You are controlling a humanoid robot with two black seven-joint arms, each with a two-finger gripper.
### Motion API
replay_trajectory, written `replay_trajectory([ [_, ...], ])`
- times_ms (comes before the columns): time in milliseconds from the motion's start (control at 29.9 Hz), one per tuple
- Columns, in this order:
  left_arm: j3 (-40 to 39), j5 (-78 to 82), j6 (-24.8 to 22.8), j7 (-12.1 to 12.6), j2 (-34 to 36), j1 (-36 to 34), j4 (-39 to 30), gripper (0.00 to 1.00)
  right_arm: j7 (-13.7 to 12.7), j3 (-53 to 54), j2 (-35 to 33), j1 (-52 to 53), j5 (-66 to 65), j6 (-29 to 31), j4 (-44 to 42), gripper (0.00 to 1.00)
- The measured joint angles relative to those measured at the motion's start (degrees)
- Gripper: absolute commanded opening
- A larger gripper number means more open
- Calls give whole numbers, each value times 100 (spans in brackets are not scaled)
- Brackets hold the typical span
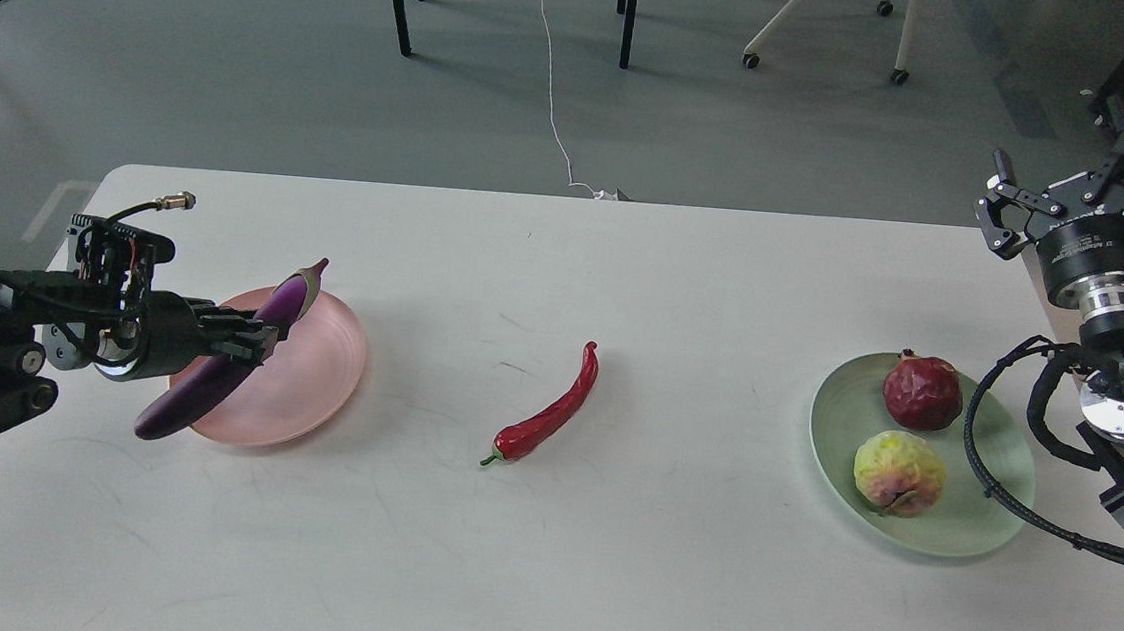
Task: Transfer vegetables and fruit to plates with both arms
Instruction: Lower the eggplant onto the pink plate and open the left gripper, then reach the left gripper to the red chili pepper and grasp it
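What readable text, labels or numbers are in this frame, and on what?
No text can be read.
Right gripper: small white print on its black cylindrical body, too small and blurred to read.
Eggplant, chili pepper, pomegranate, both plates, table: no markings seen.

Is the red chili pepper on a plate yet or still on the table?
On the table: the chili pepper lies between both plates.

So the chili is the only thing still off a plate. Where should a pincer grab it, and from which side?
Grip the chili at its thicker lower-middle body, coming straight down from above. It lies flat on the bare table, running diagonally from its stem near me to its thin tip farther away, so set the fingers across that line. The tapering tip would likely slip.
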Motion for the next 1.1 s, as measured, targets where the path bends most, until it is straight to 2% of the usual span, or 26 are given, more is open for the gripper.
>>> replay_trajectory([
  [100,-29,-2,5,9,-25,0,9,75,0,-14,0,-13,-2,0,-16,99],
  [167,-53,-7,13,12,-52,0,8,85,0,-32,3,-26,-2,0,-16,99],
  [434,-101,-224,33,-46,-189,-109,-34,85,0,-42,98,-117,-3,0,15,99],
  [635,-115,-263,13,-33,-291,-726,-84,85,0,-6,128,-143,-2,0,28,99],
  [835,-44,-95,-13,30,-1126,-1320,-306,74,0,14,44,-245,-2,0,39,99],
  [1103,438,1084,-190,46,-2475,-1339,-381,68,14,15,27,-392,-3,0,35,99],
])
